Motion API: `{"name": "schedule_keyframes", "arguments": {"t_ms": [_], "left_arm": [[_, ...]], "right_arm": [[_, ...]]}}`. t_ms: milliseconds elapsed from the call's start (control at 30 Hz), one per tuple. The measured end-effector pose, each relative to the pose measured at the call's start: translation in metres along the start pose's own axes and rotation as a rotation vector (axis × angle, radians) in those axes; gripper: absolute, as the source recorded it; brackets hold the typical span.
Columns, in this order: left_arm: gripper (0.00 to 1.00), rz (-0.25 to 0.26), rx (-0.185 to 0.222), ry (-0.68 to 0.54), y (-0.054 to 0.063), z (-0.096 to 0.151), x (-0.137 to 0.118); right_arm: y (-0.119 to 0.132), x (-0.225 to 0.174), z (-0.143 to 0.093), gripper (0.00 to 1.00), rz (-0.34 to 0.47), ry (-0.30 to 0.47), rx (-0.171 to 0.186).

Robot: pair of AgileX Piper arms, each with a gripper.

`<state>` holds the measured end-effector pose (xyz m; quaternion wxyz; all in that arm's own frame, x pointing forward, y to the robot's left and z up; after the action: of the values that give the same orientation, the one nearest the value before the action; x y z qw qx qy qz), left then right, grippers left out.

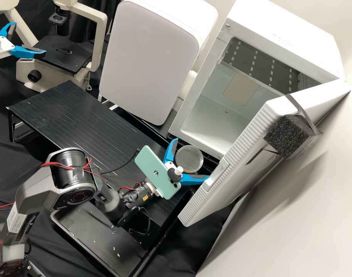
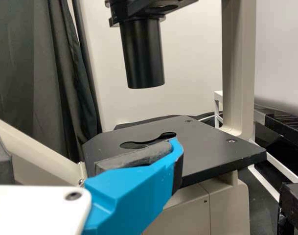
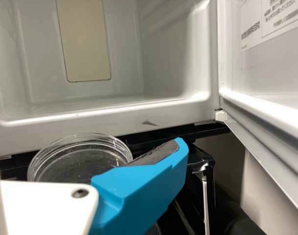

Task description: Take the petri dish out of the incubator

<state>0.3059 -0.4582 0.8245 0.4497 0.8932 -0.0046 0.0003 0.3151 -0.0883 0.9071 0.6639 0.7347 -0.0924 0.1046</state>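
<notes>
The clear round petri dish (image 1: 189, 157) lies flat on the black surface just outside the open incubator (image 1: 210, 119). My right gripper (image 1: 191, 159) is open around the dish, one blue finger on either side. In the right wrist view the dish (image 3: 80, 164) is between the spread fingers of the right gripper (image 3: 89, 139), below the incubator's front lip; whether a finger touches it I cannot tell. My left gripper (image 1: 29, 37) is open beside the microscope at the upper left. From its wrist, the left gripper (image 2: 85, 140) has nothing between its fingers.
The incubator door (image 1: 237, 161) stands open close to the right gripper's lower finger. A closed white box (image 1: 149, 57) is left of the incubator. The microscope stage (image 2: 207, 144) is in front of the left gripper. A black tray (image 1: 95, 234) sits below the right arm.
</notes>
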Motion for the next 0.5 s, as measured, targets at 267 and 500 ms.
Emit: {"name": "schedule_keyframes", "arguments": {"t_ms": [267,500], "left_arm": [[1.0,0.0,0.0,0.0,0.0,0.0,0.0],[1.0,0.0,0.0,0.0,0.0,0.0,0.0]], "right_arm": [[0.009,-0.019,0.002,1.0,-0.048,-0.069,-0.011],[0.024,-0.034,-0.008,1.0,-0.014,-0.066,-0.003]]}}
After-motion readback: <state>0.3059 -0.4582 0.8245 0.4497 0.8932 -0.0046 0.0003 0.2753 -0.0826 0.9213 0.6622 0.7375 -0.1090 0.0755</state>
